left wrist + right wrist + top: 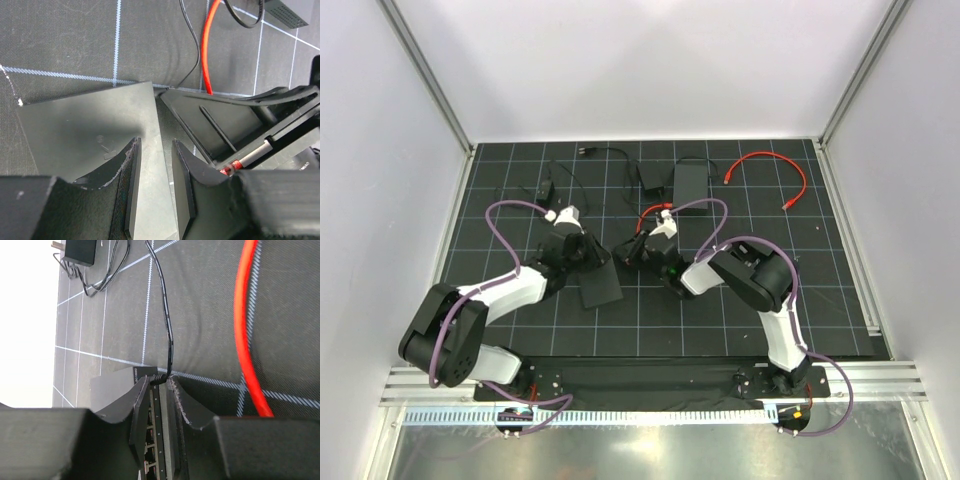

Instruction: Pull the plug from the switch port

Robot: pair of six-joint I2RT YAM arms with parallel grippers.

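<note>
1. Flat dark grey network switch [601, 285] lying on the black gridded counter [740, 320], toward 7 o'clock from the middle in the overhead view.
2. At the switch's 11 o'clock, left hand [155, 142] released: black fingers [131, 190] apart, with the switch's top face and one long edge showing in the gap. Contact with the switch impossible to tell.
3. At the switch's 2 o'clock, right hand [160, 381] with jaws drawn close on either side of the row of ports [149, 440].
4. Small black plug [161, 376] seated at the switch's far corner, right at the right hand's fingertips. Impossible to tell whether clenched on anything.
5. Thin black cable [167, 315] running from the plug toward 12 o'clock in the right wrist view.
6. Bright red cable [245, 325] lying at 3 o'clock of the black cable, apart from it.
7. Overhead, second red cable [770, 165] looped at the counter's 1 o'clock; black rectangular power brick [690, 180] near 12 o'clock.
</note>
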